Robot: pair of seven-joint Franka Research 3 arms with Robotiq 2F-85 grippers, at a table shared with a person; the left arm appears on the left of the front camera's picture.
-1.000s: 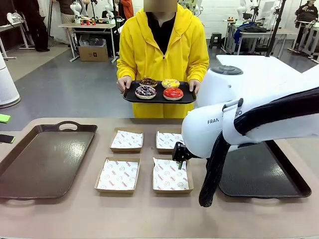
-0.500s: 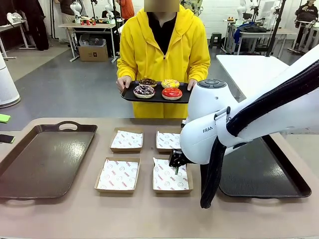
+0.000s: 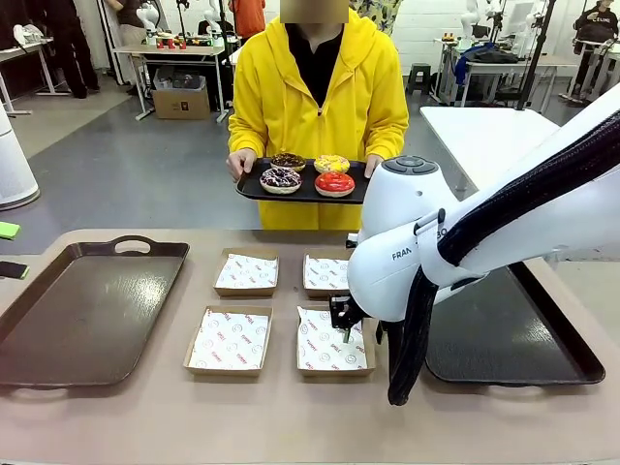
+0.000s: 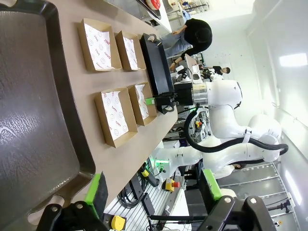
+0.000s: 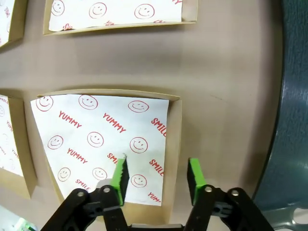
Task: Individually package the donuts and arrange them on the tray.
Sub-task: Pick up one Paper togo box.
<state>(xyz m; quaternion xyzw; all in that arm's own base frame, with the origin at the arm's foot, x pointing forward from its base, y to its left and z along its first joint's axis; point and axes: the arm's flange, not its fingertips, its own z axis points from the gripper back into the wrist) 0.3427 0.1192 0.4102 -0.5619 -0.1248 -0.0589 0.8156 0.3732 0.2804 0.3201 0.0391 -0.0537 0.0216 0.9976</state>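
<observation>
I see the long tan table (image 3: 291, 417) in front of me. A person in a yellow hoodie (image 3: 320, 87) stands past its far edge. My white right arm (image 3: 407, 252) reaches in from the right side, over the middle of the table. A big brown tray (image 3: 87, 310) lies by the left edge. A dark tray (image 3: 504, 349) lies by the right edge, partly behind my arm.

The person holds a small black tray (image 3: 254, 186) with both hands, up off the table. All four donuts sit on it: the red donut (image 3: 335, 182) and the sprinkled chocolate donut (image 3: 281, 178) on my side, the yellow donut (image 3: 331, 163) and the dark donut (image 3: 288, 159) behind them.

Four flat boxes (image 3: 232, 339) lined with smiley paper (image 5: 96, 139) lie in a square in the middle of the table.

My right tool (image 5: 156, 168) hangs low over the near right box (image 3: 334, 341). Its fingers are spread apart and pinch nothing. One finger is over the paper, and the box's side edge lies between the two.

My left tool (image 4: 153, 185) is spread wide too, by the brown tray's rim, with nothing in it.
</observation>
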